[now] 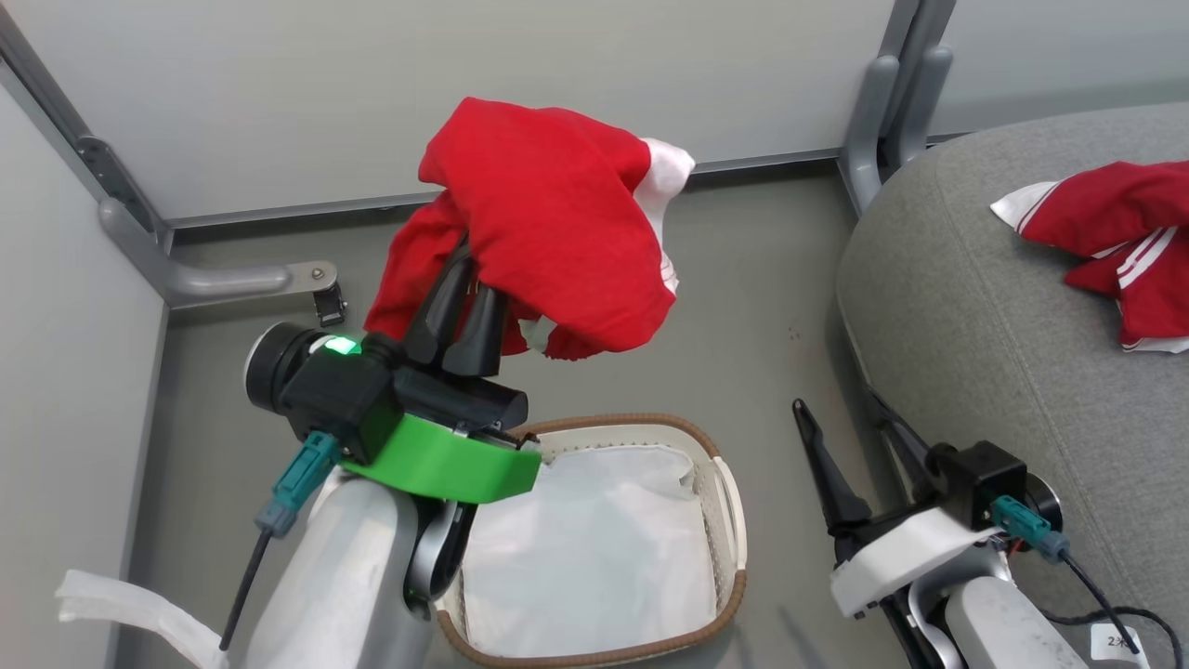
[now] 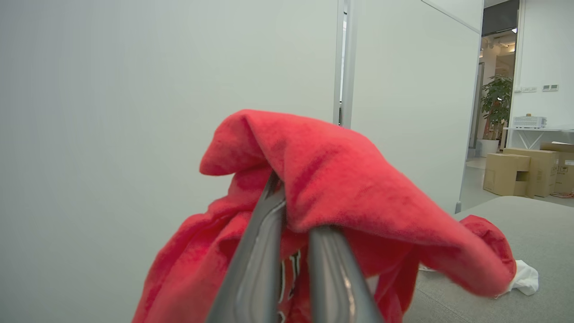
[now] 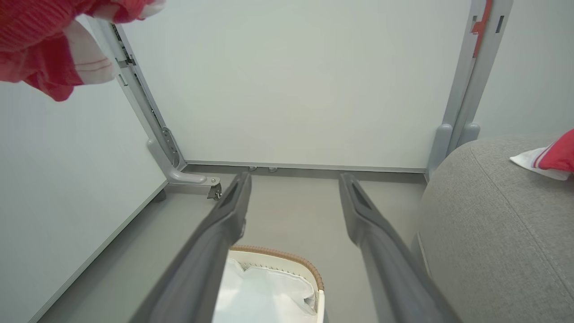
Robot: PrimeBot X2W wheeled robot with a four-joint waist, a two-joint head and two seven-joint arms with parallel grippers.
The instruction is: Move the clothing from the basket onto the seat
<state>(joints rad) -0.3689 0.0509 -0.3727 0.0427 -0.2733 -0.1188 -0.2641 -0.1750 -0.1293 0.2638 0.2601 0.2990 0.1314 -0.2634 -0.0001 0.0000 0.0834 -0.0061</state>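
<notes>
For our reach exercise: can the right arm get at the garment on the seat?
Probably yes: the right gripper, jaws open and empty, is beside the seat; nothing blocks the garment.

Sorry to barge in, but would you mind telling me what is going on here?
The robot is moving clothes from the grey seat into the basket. Its left tool is shut on a red garment, held up above the basket, where a white liner shows. A second red garment still lies on the seat. The right tool is open beside the seat, holding nothing.
</notes>
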